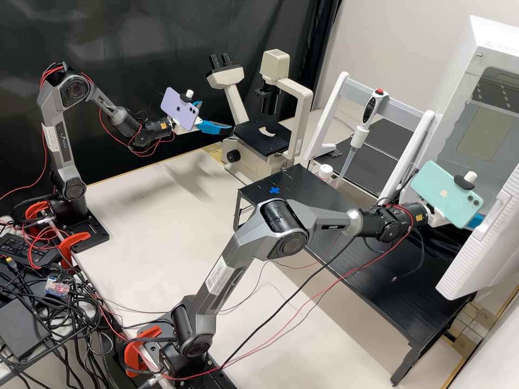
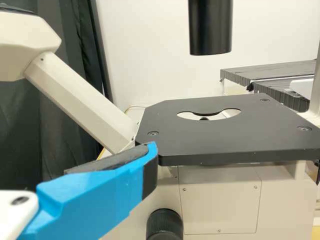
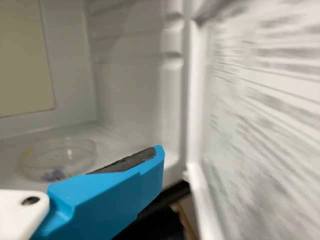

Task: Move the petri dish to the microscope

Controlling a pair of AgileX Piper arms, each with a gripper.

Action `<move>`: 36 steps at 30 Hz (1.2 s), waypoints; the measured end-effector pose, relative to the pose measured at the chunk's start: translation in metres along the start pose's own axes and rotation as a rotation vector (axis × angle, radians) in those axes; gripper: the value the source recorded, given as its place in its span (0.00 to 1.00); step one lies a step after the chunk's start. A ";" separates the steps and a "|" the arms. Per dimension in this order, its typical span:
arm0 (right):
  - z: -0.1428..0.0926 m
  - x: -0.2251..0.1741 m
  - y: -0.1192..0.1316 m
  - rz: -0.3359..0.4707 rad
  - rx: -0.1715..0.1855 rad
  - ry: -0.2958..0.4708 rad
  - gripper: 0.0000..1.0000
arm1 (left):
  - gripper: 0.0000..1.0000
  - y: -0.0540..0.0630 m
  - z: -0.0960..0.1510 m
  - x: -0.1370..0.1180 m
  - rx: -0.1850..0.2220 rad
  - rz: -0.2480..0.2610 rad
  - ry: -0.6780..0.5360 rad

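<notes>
In the high view my left gripper [image 1: 217, 116] hangs open and empty, just left of the microscope [image 1: 262, 138]. The left wrist view has the left gripper [image 2: 146, 159] by a corner of the black microscope stage [image 2: 220, 142], whose round opening holds no dish. My right gripper [image 1: 476, 220] is at the white incubator, partly hidden behind its phone and the door. Inside, the clear petri dish [image 3: 59, 159] with purple and yellow marks lies flat on the incubator floor; the right gripper [image 3: 154, 157] stands open close by, apart from it.
The incubator door [image 1: 486, 243] stands open beside the right gripper; its inner side [image 3: 260, 125] is near. A pipette [image 1: 357, 138] hangs from a white-framed stand behind the black raised bench [image 1: 303, 175]. The microscope's black objective tube [image 2: 211, 27] hangs over the stage.
</notes>
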 end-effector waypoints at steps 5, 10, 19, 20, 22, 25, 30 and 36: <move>-0.008 0.029 -0.018 -0.064 -0.027 -0.009 1.00 | 1.00 0.000 0.000 0.000 0.000 0.000 0.000; -0.006 0.055 -0.038 -0.103 -0.045 -0.042 1.00 | 1.00 0.000 0.000 0.000 0.000 0.000 0.000; 0.006 0.080 -0.058 -0.167 -0.026 -0.059 1.00 | 1.00 0.000 0.000 0.000 0.000 0.000 0.000; 0.006 0.081 -0.058 -0.170 -0.022 -0.059 1.00 | 1.00 0.000 0.000 0.000 0.000 0.000 0.000; 0.008 0.081 -0.060 -0.181 -0.020 -0.062 1.00 | 1.00 0.000 0.000 0.000 0.000 0.000 0.000; 0.008 0.081 -0.060 -0.191 -0.018 -0.061 1.00 | 1.00 0.000 0.000 0.000 0.000 0.000 0.000; 0.017 0.079 -0.058 -0.209 -0.064 -0.079 1.00 | 1.00 0.000 0.000 0.000 0.000 0.000 0.000; 0.015 0.069 -0.039 -0.210 -0.062 -0.079 1.00 | 1.00 0.000 0.000 0.000 0.000 0.000 0.000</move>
